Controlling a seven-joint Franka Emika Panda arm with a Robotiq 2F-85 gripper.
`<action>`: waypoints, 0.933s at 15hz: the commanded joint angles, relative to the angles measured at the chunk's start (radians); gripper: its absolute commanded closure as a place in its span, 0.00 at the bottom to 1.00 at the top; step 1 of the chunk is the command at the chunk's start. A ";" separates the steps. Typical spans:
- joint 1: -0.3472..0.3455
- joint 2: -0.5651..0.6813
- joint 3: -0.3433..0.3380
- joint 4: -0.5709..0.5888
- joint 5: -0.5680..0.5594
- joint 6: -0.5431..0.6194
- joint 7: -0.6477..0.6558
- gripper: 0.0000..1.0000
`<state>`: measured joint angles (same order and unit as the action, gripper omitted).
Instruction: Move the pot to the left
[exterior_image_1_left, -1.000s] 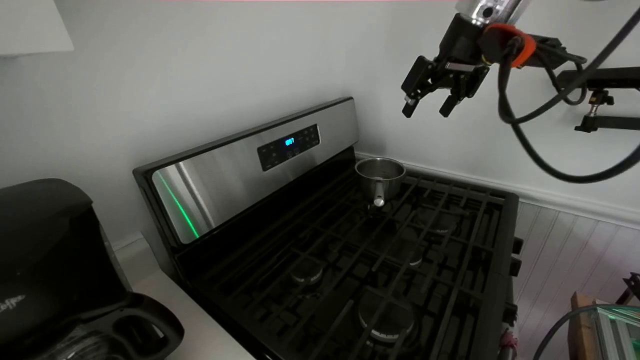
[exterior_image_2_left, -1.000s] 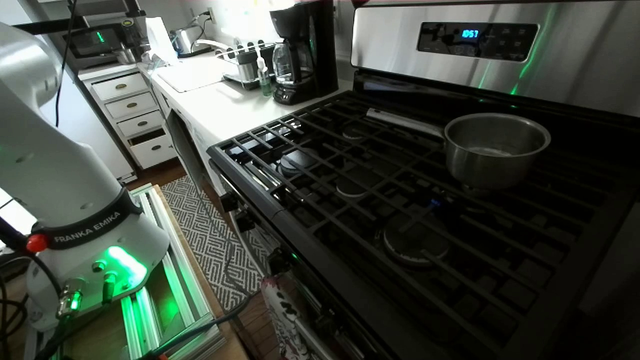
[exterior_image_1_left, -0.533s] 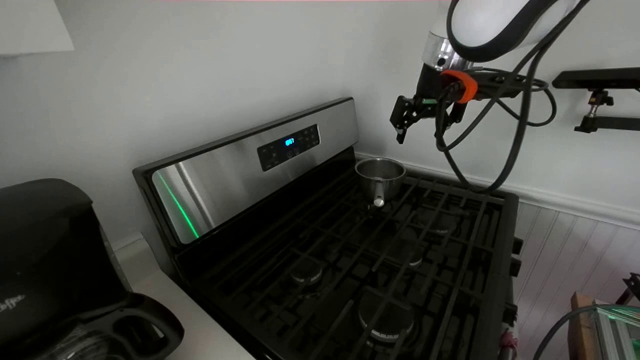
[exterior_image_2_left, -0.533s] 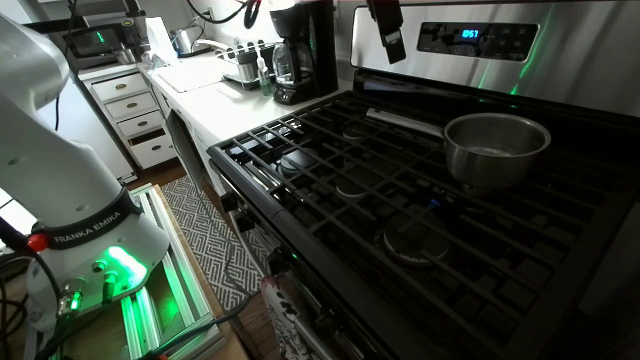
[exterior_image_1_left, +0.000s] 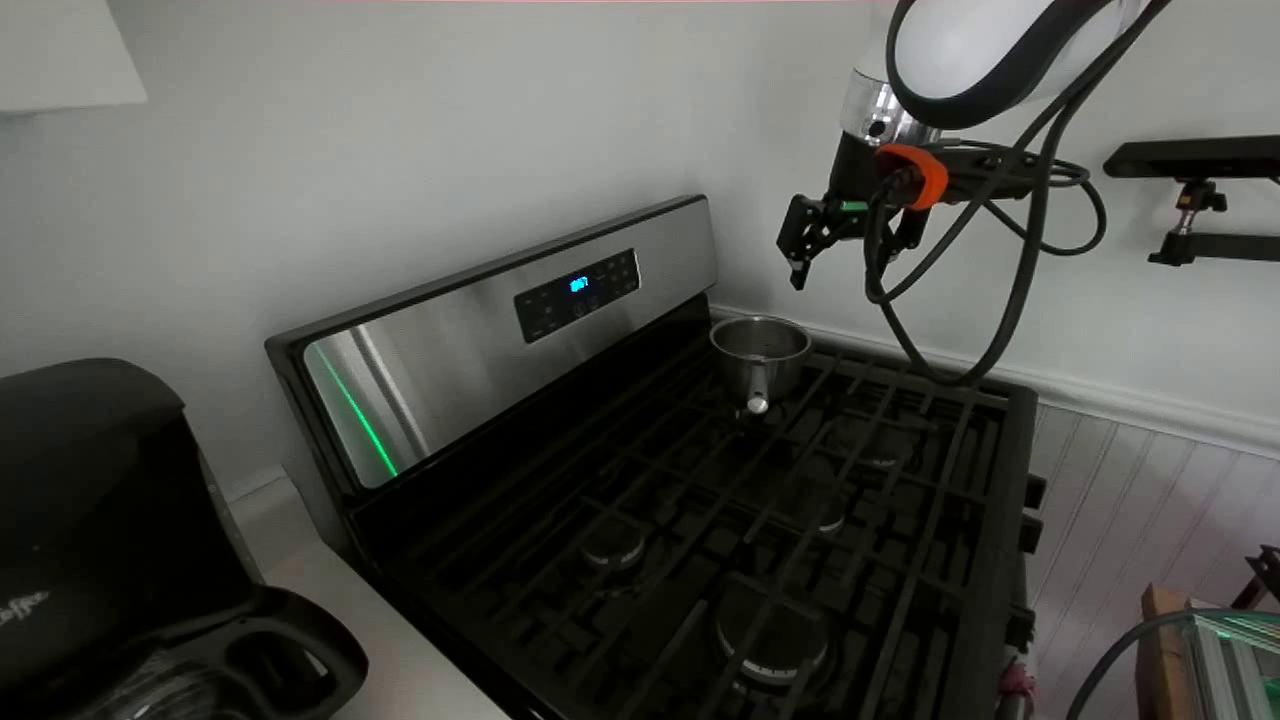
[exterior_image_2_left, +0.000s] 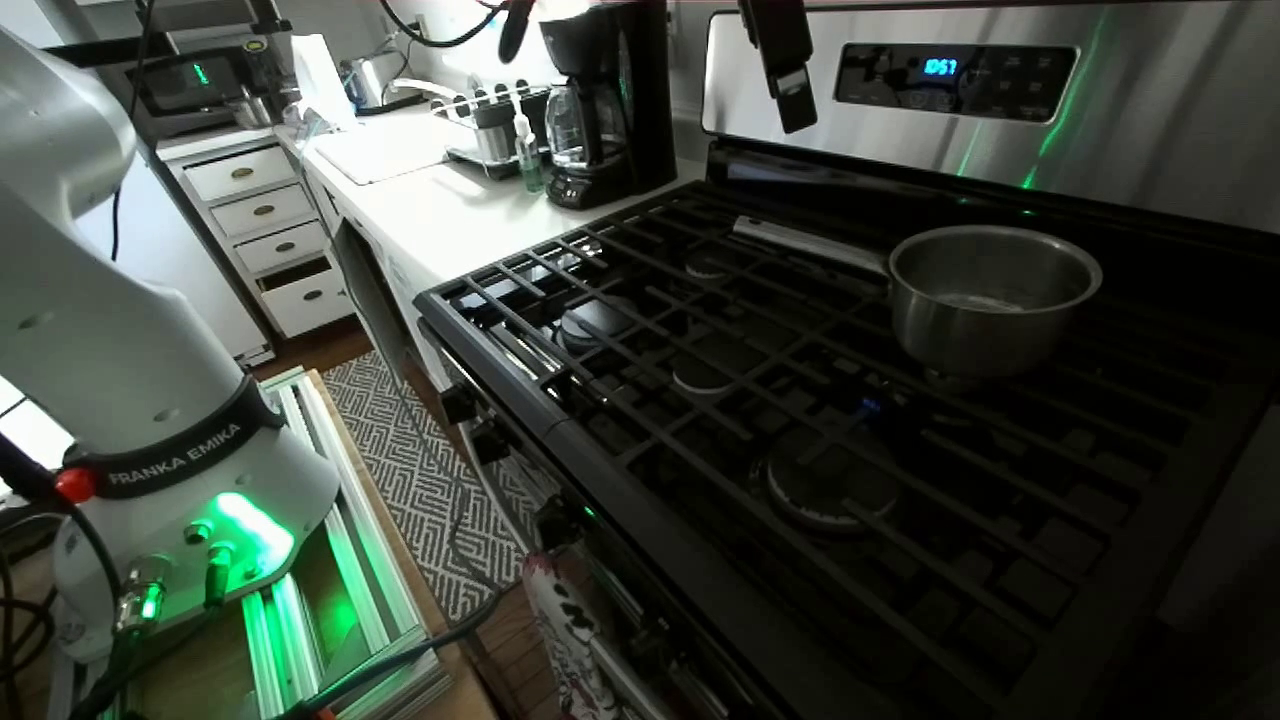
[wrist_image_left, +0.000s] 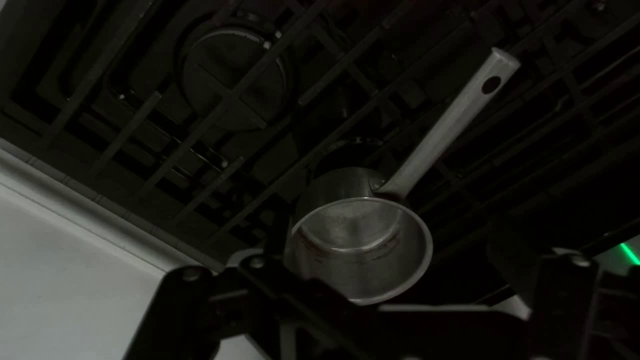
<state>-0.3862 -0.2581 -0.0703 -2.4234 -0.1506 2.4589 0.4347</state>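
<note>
Black two-fingered tool (exterior_image_1_left: 843, 268) spread, empty, above and apart from the small round silver metal saucepan (exterior_image_2_left: 985, 305), which sits at the rear of the black grated worktop (exterior_image_2_left: 720, 425). I'd straddle its long straight silver handle (wrist_image_left: 449, 122) close in, clamp firmly, lift level, carry left.

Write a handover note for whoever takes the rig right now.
Gripper: open, holding nothing, raised above and apart from the pot.
Pot: upright on the rear of the grates, its handle pointing toward the side with the coffee maker.
Done: gripper is up over the stove; no grasp yet.
Left to do: grip the pot, shift it left (coffee maker side in both exterior views), set it down, release.
</note>
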 joint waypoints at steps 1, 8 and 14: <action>-0.003 0.096 -0.009 0.077 -0.049 -0.019 0.138 0.00; 0.068 0.369 -0.059 0.319 -0.088 -0.071 0.206 0.00; 0.137 0.580 -0.114 0.517 0.017 -0.084 0.080 0.00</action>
<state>-0.2800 0.2095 -0.1478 -2.0362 -0.1907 2.4113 0.5775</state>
